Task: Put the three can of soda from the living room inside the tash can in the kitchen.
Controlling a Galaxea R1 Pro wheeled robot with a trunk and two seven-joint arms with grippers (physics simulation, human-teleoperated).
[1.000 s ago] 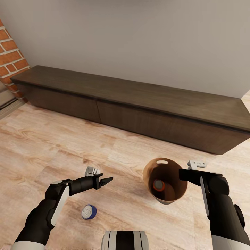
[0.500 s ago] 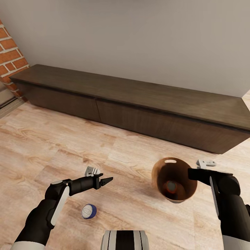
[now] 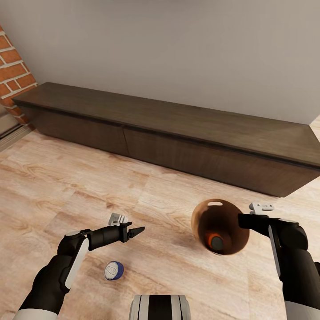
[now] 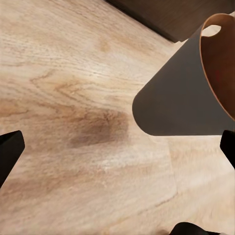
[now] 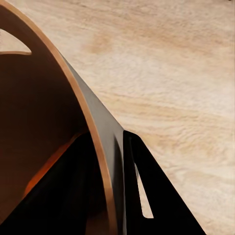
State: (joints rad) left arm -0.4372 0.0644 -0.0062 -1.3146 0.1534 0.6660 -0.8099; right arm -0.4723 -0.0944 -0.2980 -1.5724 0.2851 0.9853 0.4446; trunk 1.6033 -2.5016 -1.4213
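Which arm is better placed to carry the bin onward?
Right. The right gripper already clamps the tash can wall, one finger inside, one outside. The left gripper hangs open, apart from it.

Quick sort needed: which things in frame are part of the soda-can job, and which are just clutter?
Job:
- trash can, tilted, its wall pinched by the right gripper
- orange soda can lying inside it
- left gripper, open, holding nothing
- blue-and-white can on the wood floor

Lying about:
- long dark cabinet along the wall
- brick wall corner
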